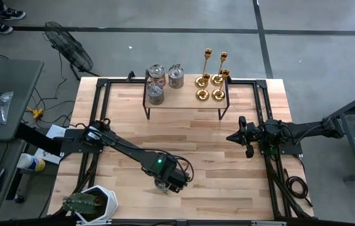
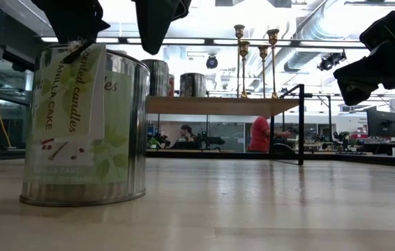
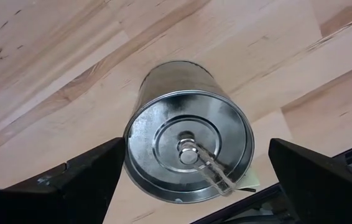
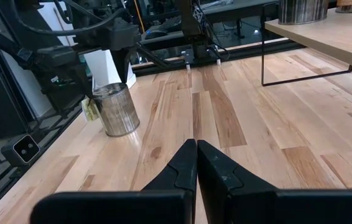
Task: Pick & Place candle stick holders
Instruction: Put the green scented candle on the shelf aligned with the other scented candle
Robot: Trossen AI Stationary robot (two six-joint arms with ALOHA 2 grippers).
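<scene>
One silver-grey tin holder stands upright on the worktop near its front edge, directly under the left end effector, whose fingers are spread wide on either side, released, not touching it. Three more tins and four gold candlesticks stand on the raised shelf at the back. The right end effector hovers clenched over the right side (grasping nothing).

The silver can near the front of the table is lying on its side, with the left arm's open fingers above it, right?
Not quite. The silver can stands upright on the table, as the low view shows. The left gripper does hang above it with its fingers open.
</scene>
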